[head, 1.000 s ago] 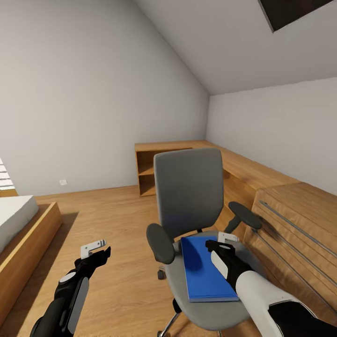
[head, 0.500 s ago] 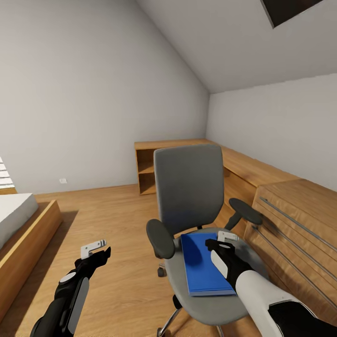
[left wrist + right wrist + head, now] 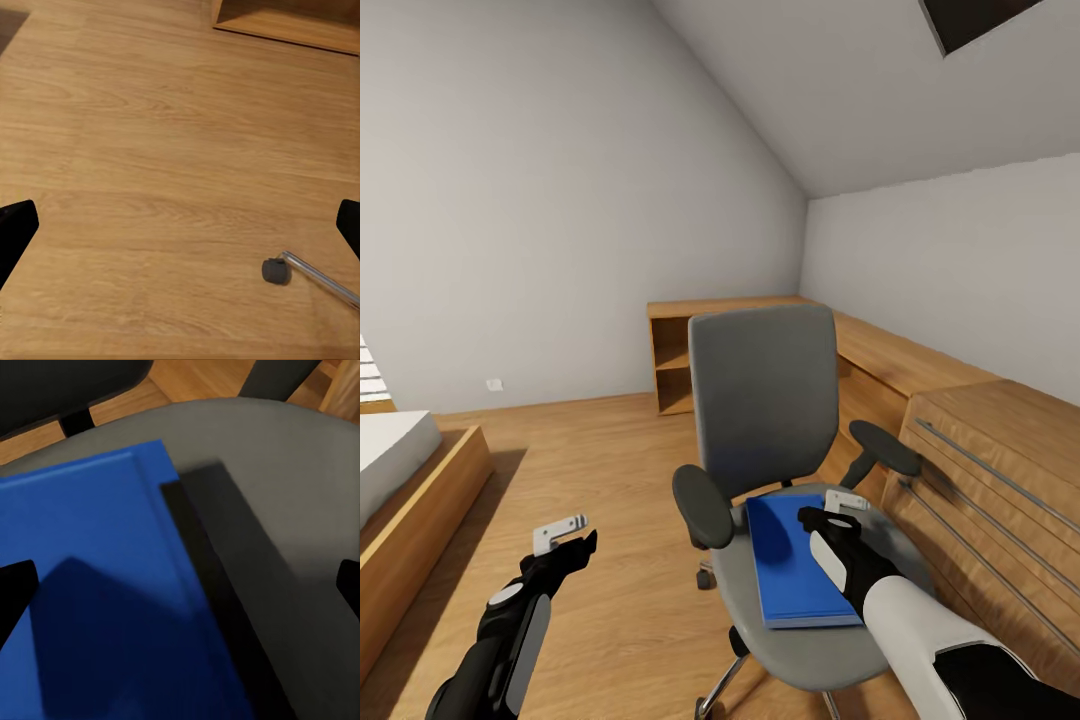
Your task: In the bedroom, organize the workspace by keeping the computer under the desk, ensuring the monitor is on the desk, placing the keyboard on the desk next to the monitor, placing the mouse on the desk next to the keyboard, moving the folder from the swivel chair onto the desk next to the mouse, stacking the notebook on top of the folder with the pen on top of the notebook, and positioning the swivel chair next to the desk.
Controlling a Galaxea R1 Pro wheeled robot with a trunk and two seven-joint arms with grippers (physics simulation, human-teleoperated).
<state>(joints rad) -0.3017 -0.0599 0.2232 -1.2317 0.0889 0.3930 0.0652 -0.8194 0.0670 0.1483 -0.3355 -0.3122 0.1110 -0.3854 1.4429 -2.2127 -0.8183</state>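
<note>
The swivel chair [image 3: 765, 400] stands in the middle of the head view, grey back upright, black armrests on both sides. The bright blue folder [image 3: 790, 560] lies flat on its grey seat [image 3: 840, 650]. My right gripper [image 3: 828, 515] hovers open just above the folder's right edge. In the right wrist view the folder [image 3: 97, 585] and the seat [image 3: 300, 510] lie between the spread fingertips [image 3: 15, 589] of the right gripper [image 3: 180, 592]. My left gripper [image 3: 570, 540] hangs open over bare floor left of the chair. The left wrist view has one chair caster [image 3: 275, 271] between the wide-apart tips of the left gripper [image 3: 180, 232].
A light wooden drawer cabinet [image 3: 1000, 470] stands close on the right of the chair. A low wooden shelf unit [image 3: 690, 365] runs along the back wall. A bed with a wooden frame [image 3: 410, 500] sits at the left. Wooden floor [image 3: 610, 450] lies between.
The whole picture has shifted slightly, so the camera has moved; the chair sits a little higher in view. Both grippers keep their places and stay open.
</note>
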